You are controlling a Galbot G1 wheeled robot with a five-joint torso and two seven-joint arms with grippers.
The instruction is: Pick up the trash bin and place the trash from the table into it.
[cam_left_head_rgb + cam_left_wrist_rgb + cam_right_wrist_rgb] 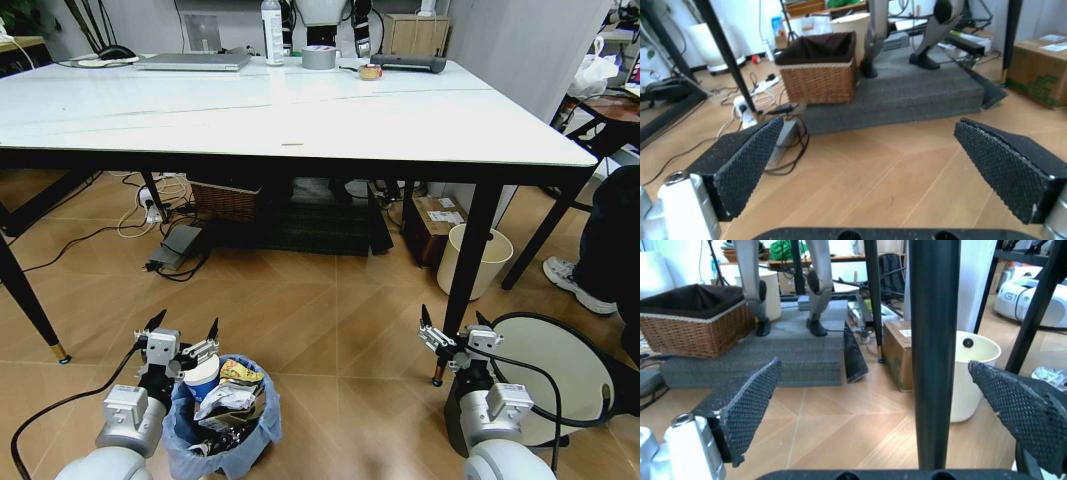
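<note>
The counter (300, 120) stands ahead, its white top bare toward the near edge. On the floor well in front of it sits the trash bin (222, 425), stuffed with trash (232, 392). The left hand (182, 345) hangs released just beside the bin's rim. The right hand (452, 338) hangs released near the counter's front right leg.
</note>
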